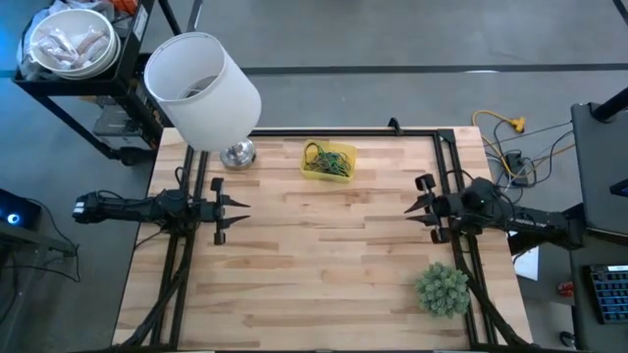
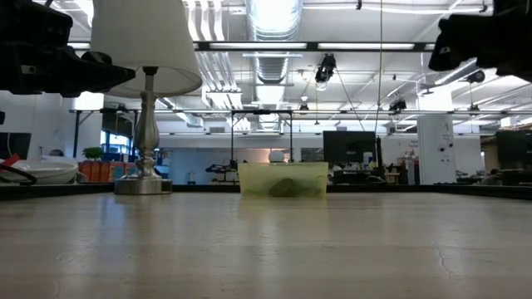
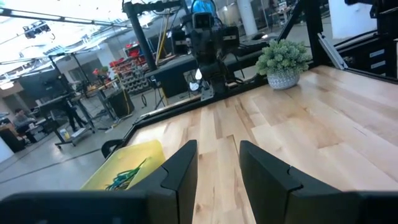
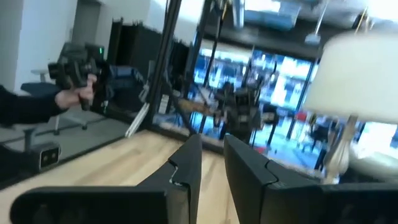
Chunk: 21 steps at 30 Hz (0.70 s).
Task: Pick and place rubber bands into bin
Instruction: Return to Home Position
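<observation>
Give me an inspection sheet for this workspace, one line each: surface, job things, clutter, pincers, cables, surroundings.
Surface: wooden table; no loose bands seen on it.
Job's things: yellow bin at the far edge, holding a tangle of rubber bands.
Clutter: lamp beside the bin; potted plant on the right arm's side.
Grippers: left pincer and right pincer both open, empty, raised, facing each other from opposite sides.
Cables: yellow cable on the floor beyond the table's right side.
Surroundings: white bowl on a cart; a person's hand in the room.
</observation>
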{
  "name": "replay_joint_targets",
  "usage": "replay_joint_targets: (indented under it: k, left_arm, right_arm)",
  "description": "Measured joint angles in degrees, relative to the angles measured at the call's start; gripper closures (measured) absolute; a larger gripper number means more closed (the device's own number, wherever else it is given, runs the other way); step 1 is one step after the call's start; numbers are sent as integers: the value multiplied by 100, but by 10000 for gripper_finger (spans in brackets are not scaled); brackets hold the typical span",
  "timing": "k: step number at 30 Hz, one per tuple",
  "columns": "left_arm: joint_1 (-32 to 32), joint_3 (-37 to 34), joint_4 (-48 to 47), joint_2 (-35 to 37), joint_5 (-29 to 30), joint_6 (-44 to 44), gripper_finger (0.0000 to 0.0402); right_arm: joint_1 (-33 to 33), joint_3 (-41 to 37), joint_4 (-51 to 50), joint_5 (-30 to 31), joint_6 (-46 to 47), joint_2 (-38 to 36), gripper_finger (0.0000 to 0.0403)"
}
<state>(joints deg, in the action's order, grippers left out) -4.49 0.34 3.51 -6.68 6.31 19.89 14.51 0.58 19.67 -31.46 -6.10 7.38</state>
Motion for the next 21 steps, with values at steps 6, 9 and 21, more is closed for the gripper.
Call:
replay_joint_targets:
  k: [6,9,21]
  left_arm:
    - [0,-2,5,10,-2,-1,297]
    - [-5,-2,9,19,-4,-5,297]
    - [-7,-2,-5,-19,-94,-120,297]
  right_arm:
    - [-26,2,-567,136,130,-733,340]
    - [-230,-4,-736,628,93,-669,344]
    - [-1835,-4,-1238,2151,-628,-712,364]
